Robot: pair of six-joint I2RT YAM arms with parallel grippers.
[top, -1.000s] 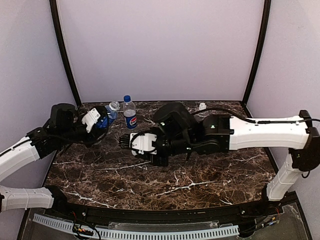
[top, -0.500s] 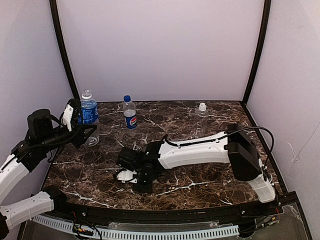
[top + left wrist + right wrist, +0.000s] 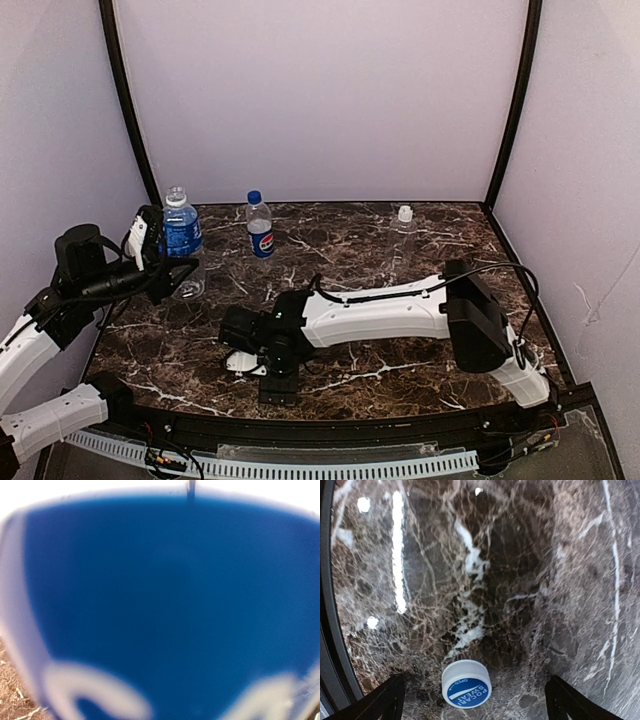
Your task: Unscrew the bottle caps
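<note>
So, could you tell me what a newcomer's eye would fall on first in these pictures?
Probably the right arm stretched low across the front of the table, with the right end effector open on either side of a blue-and-white cap lying loose there. Next, at the left rear, the left end effector grips the blue-band bottle upright, its label filling that wrist's view.

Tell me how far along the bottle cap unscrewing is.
Done: one blue-and-white cap lies on the table, between the open fingers of the right tool. In hand: the left tool grips the blue-band bottle, whose neck looks bare. Left: the blue cap on the Pepsi bottle and the white cap on the unlabelled bottle.
</note>
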